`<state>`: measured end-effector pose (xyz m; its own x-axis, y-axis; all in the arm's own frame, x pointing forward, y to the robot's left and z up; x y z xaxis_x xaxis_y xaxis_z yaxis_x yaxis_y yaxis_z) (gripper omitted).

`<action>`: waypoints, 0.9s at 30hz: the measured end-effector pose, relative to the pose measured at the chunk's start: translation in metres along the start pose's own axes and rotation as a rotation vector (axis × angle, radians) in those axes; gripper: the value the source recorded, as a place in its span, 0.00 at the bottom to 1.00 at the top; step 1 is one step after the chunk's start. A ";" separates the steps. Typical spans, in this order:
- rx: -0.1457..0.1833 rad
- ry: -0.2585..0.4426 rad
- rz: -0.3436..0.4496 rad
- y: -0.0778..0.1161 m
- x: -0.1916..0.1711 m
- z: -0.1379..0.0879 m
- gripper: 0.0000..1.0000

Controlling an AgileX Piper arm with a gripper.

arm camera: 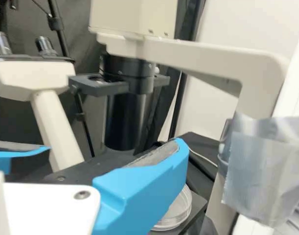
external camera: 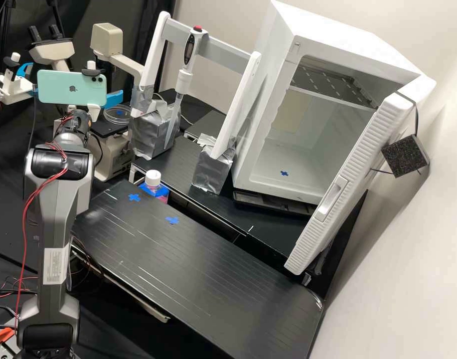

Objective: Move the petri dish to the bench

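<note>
Your gripper (external camera: pixel 113 98) is in the upper left of the high view, close to the petri dish (external camera: pixel 117 119), its 2 blue fingers spread wide apart. The dish lies flat on the microscope's black stage (external camera: pixel 101 130); in your wrist view, 1 finger covers part of it. In the high view, your black bench (external camera: pixel 188 269) runs from middle left to lower right, with 2 blue crosses near its upper end. Just beyond that end you have a white-capped bottle (external camera: pixel 153 178). Upper right, the white incubator (external camera: pixel 268 85) has its door open.
</note>
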<state>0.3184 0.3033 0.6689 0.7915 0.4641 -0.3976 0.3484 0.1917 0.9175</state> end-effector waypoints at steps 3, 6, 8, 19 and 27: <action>0.012 -0.019 -0.013 -0.003 0.008 0.004 1.00; 0.019 -0.038 -0.024 -0.005 0.016 0.009 1.00; 0.021 -0.055 -0.029 -0.004 0.021 0.014 1.00; 0.063 -0.131 -0.039 -0.003 0.041 0.040 1.00; 0.143 -0.189 -0.084 -0.013 0.051 0.050 1.00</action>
<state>0.3792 0.2817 0.6360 0.8320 0.2794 -0.4793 0.4734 0.0926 0.8759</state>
